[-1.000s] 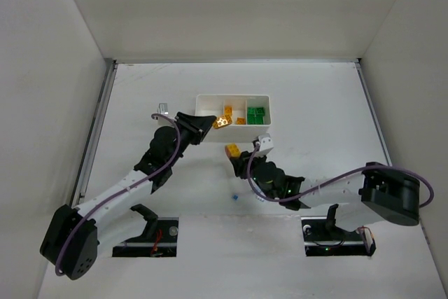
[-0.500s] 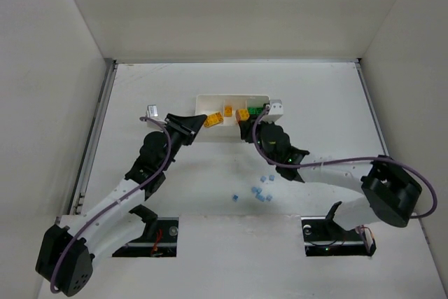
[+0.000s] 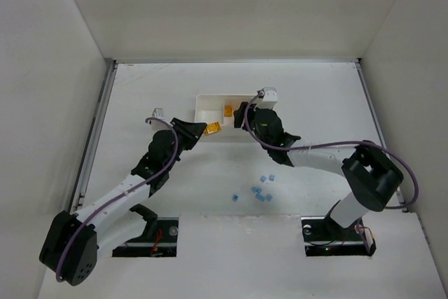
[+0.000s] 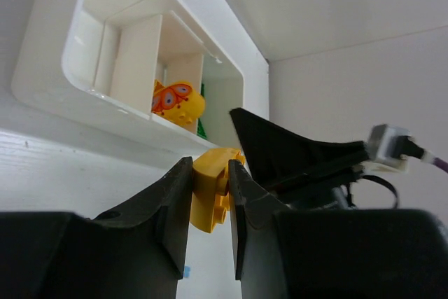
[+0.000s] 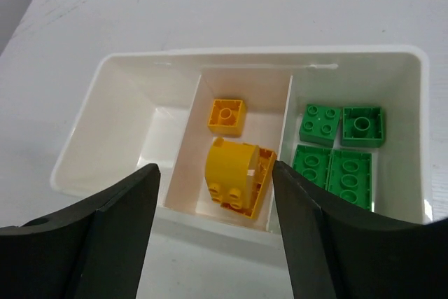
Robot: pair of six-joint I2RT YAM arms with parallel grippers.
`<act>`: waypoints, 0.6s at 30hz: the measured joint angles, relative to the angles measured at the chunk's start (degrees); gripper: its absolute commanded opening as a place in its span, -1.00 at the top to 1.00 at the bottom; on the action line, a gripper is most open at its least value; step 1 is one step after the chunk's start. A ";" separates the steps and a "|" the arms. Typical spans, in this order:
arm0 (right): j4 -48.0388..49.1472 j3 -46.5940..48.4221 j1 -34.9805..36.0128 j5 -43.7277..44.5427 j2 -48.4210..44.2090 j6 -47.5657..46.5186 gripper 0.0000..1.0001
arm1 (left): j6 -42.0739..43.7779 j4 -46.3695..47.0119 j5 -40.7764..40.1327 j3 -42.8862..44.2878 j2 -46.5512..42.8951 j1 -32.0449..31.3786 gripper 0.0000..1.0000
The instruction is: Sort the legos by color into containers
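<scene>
**Holding a yellow brick at the tray's near edge while the other arm hangs open above**

Your left gripper [image 4: 208, 173] is pinched narrow on a yellow-orange brick [image 4: 208, 201]. It holds the brick in the air just near of the white tray [image 3: 210, 97], by the tray's near wall. That spot makes sense: the brick lines up just left of the middle compartment [image 5: 241, 89], where the other yellow pieces [image 5: 236, 173] already lie. I judge it is waiting for room to drop in.

Your right gripper [image 5: 215, 169] hangs over that same compartment with its jaws spread wide and nothing between them. The large yellow piece sits tilted against the divider directly below, so this arm looks done with its delivery. While it hovers there it blocks the left arm's way in.

The green bricks [image 5: 339, 148] lie flat in the right compartment. The left compartment [image 5: 133, 138] holds nothing, which fits the blue bricks [image 3: 262, 190] being loose on the table [image 3: 315, 103], well near of the tray.

You would likely want the right arm clear before the left moves in, since the two wrists are close together over a small tray.
</scene>
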 measured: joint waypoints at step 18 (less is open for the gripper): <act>-6.27 -24.52 3.63 2.64 -31.47 8.87 0.34 | 18.97 0.57 -7.98 25.33 30.69 -6.78 0.81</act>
